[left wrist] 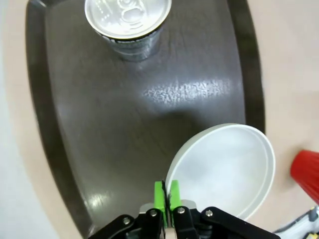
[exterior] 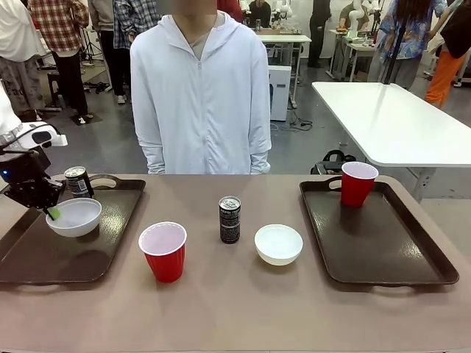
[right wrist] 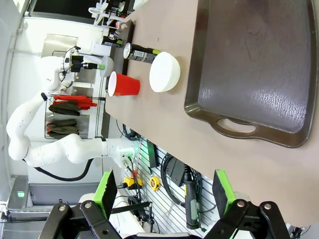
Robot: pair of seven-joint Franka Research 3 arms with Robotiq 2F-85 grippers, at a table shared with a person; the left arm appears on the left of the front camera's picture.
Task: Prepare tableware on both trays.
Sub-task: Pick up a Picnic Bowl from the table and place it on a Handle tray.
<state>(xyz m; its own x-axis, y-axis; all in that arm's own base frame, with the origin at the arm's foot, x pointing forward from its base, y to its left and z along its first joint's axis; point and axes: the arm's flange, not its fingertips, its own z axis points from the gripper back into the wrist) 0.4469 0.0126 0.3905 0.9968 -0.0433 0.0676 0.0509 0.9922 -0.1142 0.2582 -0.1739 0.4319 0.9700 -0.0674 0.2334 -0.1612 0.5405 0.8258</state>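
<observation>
Front view count, two of everything: two big dark brown rectangular plastic trays, the left tray (exterior: 44,257) and the right tray (exterior: 383,243), plus two red plastic cups, two small round white bowls and two slim black drink cans with silver tops. On the left tray one can (exterior: 77,182) stands upright at the far edge. Just in front of it, the left gripper (exterior: 50,212) has its green pads pinched together on the rim of one bowl (exterior: 73,217), over the tray; can't tell if the bowl's base touches it. The right tray has one cup (exterior: 358,183) upright at its far edge. Between the trays on the brownish table (exterior: 235,316) sit the other cup (exterior: 163,251), the other can (exterior: 229,220) and the other bowl (exterior: 278,244), all upright and apart. Right wrist view has the right gripper (right wrist: 162,191) with fingers spread wide, nothing between them. A person (exterior: 202,95) in a white hoodie stands at the far side.
</observation>
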